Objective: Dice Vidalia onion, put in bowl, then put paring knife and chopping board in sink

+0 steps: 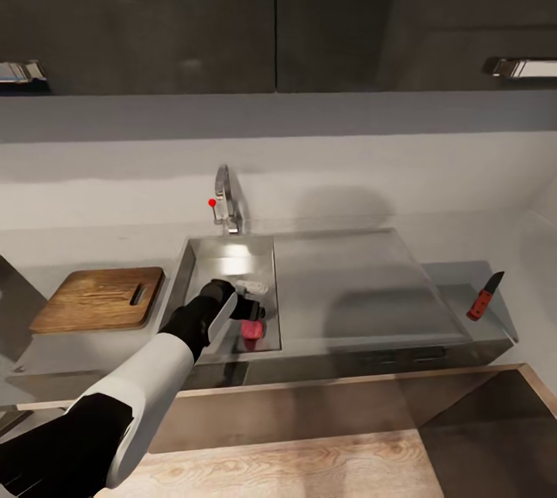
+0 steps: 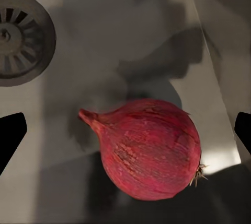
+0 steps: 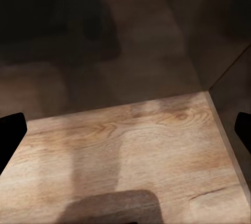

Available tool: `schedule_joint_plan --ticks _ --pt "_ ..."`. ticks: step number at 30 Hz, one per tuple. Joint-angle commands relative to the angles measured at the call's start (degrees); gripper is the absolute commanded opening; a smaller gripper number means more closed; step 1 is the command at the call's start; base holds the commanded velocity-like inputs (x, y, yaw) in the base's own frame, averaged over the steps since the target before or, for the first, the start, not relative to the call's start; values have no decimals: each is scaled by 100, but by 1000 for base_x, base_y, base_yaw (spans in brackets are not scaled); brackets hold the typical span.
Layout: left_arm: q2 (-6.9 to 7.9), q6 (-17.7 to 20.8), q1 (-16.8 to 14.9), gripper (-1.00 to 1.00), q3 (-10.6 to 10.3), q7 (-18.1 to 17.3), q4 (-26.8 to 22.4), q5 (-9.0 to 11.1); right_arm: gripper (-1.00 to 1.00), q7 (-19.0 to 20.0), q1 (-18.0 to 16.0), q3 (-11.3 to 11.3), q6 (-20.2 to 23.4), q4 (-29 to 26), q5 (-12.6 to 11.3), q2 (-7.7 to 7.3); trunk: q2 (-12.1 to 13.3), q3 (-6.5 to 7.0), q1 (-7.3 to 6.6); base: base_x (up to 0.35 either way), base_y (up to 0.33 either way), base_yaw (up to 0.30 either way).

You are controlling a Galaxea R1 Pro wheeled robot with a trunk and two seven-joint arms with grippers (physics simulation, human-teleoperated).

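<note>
The pinkish-red Vidalia onion (image 1: 251, 330) (image 2: 149, 148) lies on the floor of the steel sink (image 1: 203, 264), near the basin's front right corner. My left gripper (image 1: 244, 312) (image 2: 127, 132) hangs open just above it, one black fingertip on each side and neither touching it. The wooden chopping board (image 1: 100, 298) lies on the countertop (image 1: 46, 270) left of the sink. At the far right of the counter is the red-handled paring knife (image 1: 485, 296). My right gripper (image 3: 127, 132) is open and empty over the wood floor (image 3: 125, 145). The bowl is out of view.
The chrome faucet (image 1: 227, 204) with its red knob stands behind the basin. The round drain (image 2: 21, 36) is a short way from the onion. A flat drainboard (image 1: 348, 274) runs right of the basin. Dark wall cabinets (image 1: 155, 11) hang above.
</note>
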Motion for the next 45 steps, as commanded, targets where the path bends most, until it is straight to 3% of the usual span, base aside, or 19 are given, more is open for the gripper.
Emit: schedule_joint_plan --ticks 1,45 --pt "4 22 -4 100 -22 22 1 38 100 -38 -4 -23 -12 1 61 3 -11 -15 3 0 0 0" --pt "-1 22 -2 100 -28 22 135 39 100 -38 -4 -23 -21 1 60 4 -11 -313 3 0 0 0"
